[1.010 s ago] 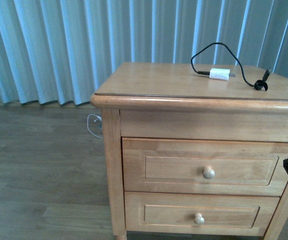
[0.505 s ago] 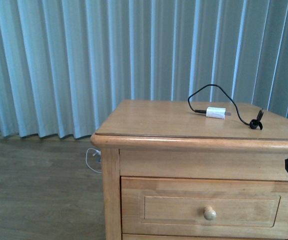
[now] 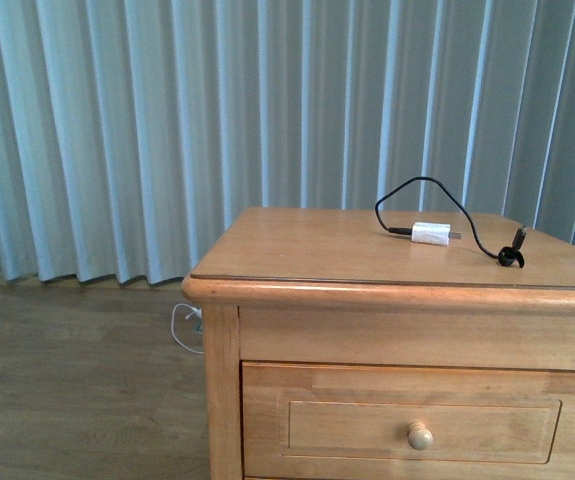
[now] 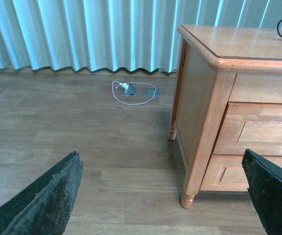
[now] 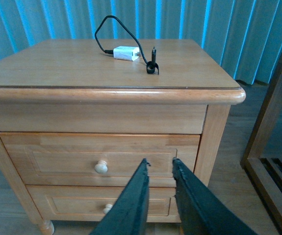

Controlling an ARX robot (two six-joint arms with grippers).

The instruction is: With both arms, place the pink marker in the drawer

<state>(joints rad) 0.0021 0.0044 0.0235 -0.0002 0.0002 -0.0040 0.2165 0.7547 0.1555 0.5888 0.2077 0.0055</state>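
The top drawer [image 3: 422,420] of the light wooden cabinet is closed, with its round pale knob [image 3: 420,435] at the front view's bottom edge. It also shows in the right wrist view [image 5: 99,154] with its knob [image 5: 101,167], and partly in the left wrist view [image 4: 266,137]. The pink marker shows in no view. My left gripper [image 4: 163,196] is open and empty, low over the floor to the cabinet's left. My right gripper [image 5: 159,164] is slightly open and empty, in front of the cabinet's right part. Neither arm shows in the front view.
A white charger block [image 3: 430,233] with a black cable [image 3: 412,190] lies on the cabinet top [image 3: 307,245]. The lower drawer [image 5: 99,205] sits beneath. Pale blue curtains hang behind. A white cord [image 4: 131,90] lies on the wood floor. A wooden frame [image 5: 270,147] stands right of the cabinet.
The front view has tilted upward: the cabinet sits lower in the picture, the lower drawer has left it, and the black arm at the right edge is gone.
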